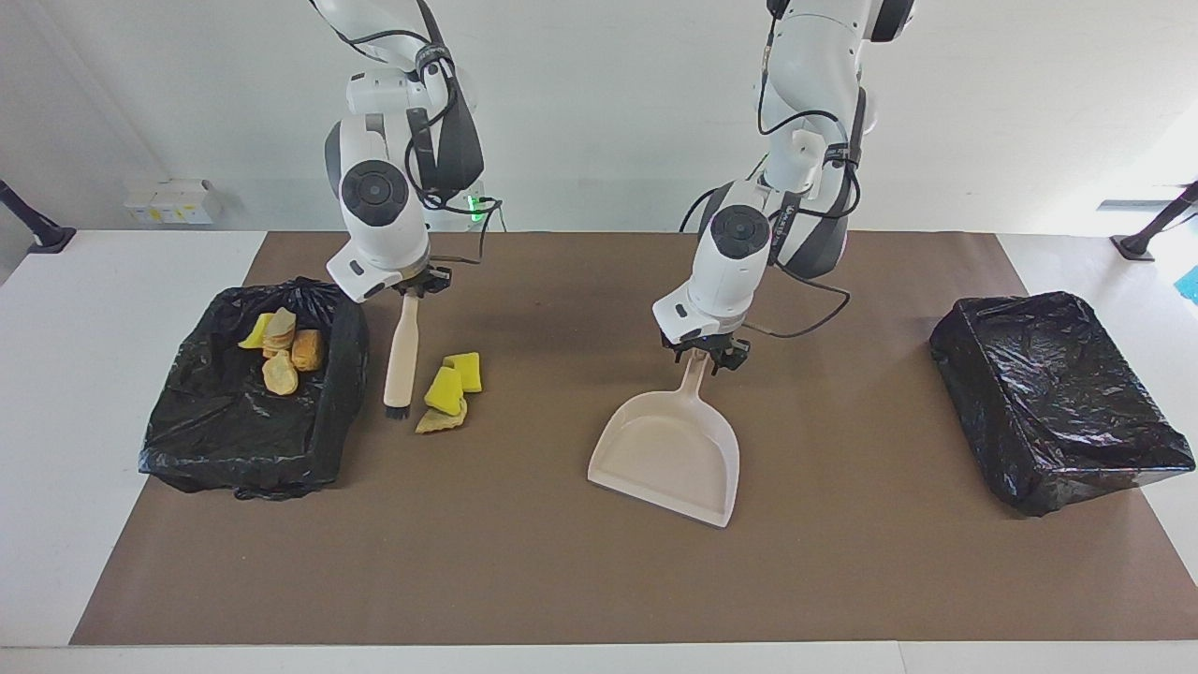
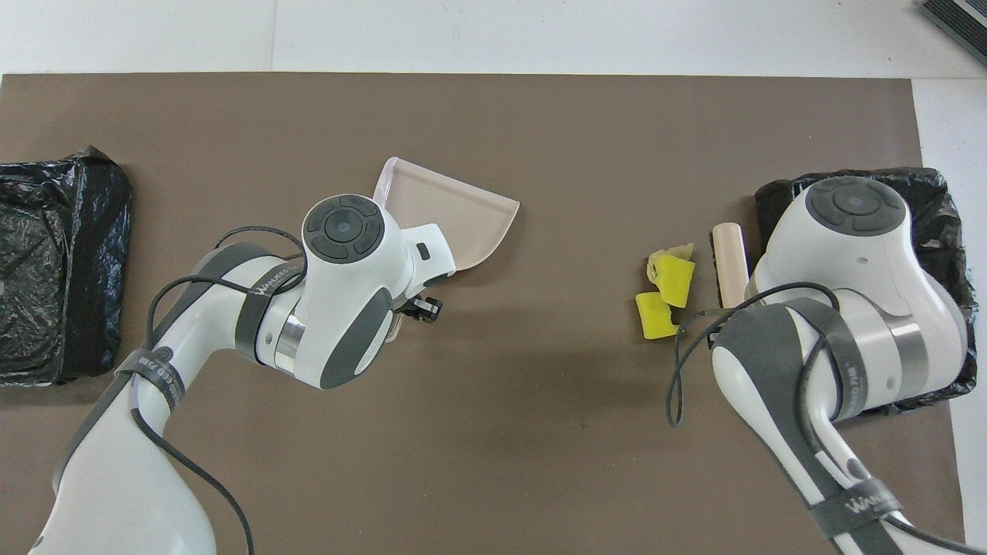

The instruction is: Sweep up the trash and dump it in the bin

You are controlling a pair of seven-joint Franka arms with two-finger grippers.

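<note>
Facing view: black bag-lined bin [image 1: 201, 435] at right arm's end is seen w/ four chunks in it. Beige plastic dustpan [image 1: 666, 454] lies mid-mat, handle at left gripper [image 1: 704, 357], finger state not readable. Right gripper [image 1: 413, 284] is pinched on wooden-handled brush [image 1: 401, 353], upright. Three sponge chunks [image 1: 447, 391] lie just beside bristles, on dustpan's side.

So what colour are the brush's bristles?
Black, below a beige handle on the brush; clearest in the facing view.

I'm looking at a white table [image 1: 56, 393] lying under a brown mat [image 1: 562, 580], a plain white wall [image 1: 608, 112] standing at the robots' end, even light falling throughout.
</note>
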